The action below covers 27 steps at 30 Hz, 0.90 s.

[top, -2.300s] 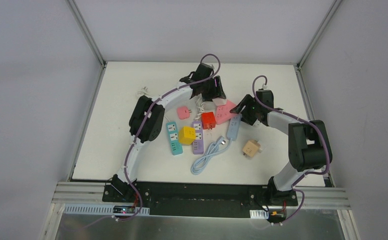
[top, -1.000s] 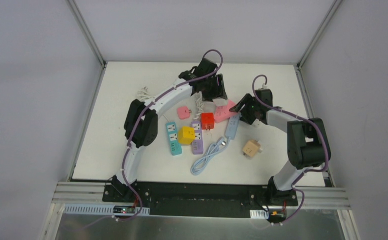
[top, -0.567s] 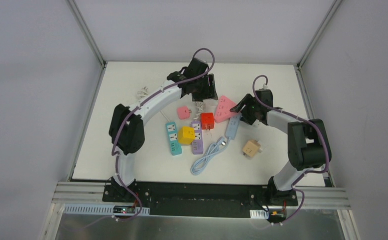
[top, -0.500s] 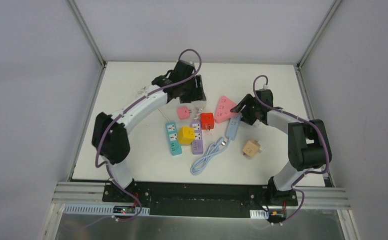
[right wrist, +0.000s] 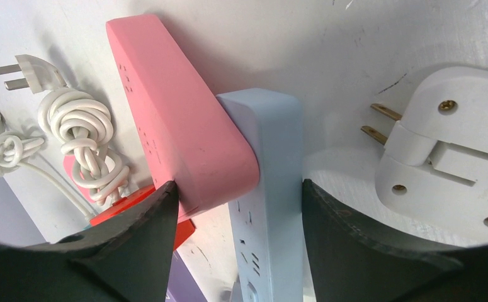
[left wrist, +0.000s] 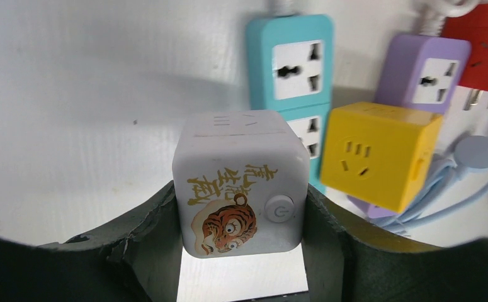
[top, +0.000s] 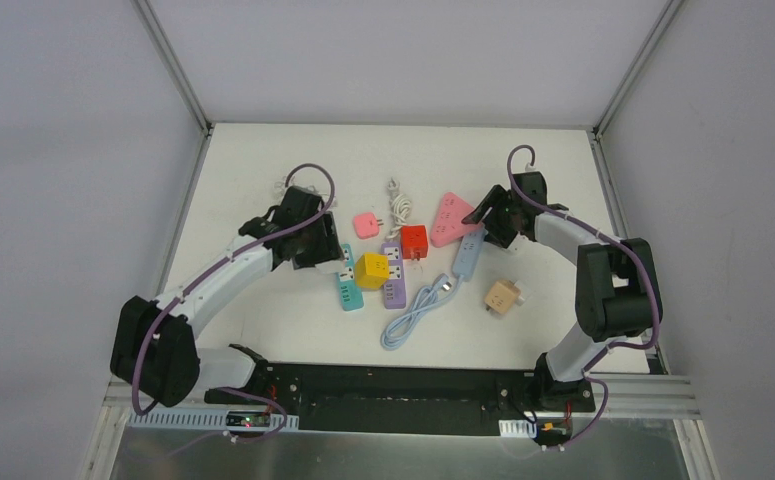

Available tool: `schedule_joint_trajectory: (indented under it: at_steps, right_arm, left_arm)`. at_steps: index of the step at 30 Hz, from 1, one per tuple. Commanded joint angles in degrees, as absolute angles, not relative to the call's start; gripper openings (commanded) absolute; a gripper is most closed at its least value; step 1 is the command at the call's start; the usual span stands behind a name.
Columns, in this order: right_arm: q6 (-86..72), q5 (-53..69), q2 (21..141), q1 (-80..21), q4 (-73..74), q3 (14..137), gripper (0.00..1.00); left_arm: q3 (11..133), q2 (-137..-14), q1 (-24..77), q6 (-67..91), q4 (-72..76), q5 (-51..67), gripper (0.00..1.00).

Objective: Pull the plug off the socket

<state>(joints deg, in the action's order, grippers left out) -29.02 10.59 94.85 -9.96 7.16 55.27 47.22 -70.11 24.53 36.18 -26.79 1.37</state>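
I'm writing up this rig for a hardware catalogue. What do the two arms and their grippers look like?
Both the left arm and right arm have white tubular links between bulky black joint housings. A purple cable runs along each, looping free near the wrist. The gripper fingers are matte dark grey, broad and curved.

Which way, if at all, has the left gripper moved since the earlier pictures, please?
Yes: the left gripper, holding the white cube, swung left and nearer, ending beside the teal power strip.

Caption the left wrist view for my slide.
Left gripper clamps a white tiger-print cube, with a teal power strip, a yellow cube and a purple power strip behind it.
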Motion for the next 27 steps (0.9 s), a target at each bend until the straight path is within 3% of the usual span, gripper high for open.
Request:
schedule_joint_trajectory:
  at_steps: [1,7,19,27]
  right_arm:
    - [-26.8,8.1,90.2,-9.4,11.9,55.9,0.74]
    - [-28.0,9.7,85.0,-9.5,9.4,51.1,0.81]
    - [-27.6,12.8,80.2,-9.5,8.6,42.0,0.82]
    - [-27.7,14.5,81.6,-9.6,7.1,40.3,0.81]
  left_arm:
    - [41.0,-62.4,22.7,37.0,-25.1,1.1,0.0]
    - [35.3,-61.1,22.5,38.1,-25.3,1.3,0.07]
    - [34.6,-57.9,22.2,38.7,-29.8,-4.4,0.68]
    - [38.5,-54.2,22.2,37.7,-35.3,-12.1,0.87]
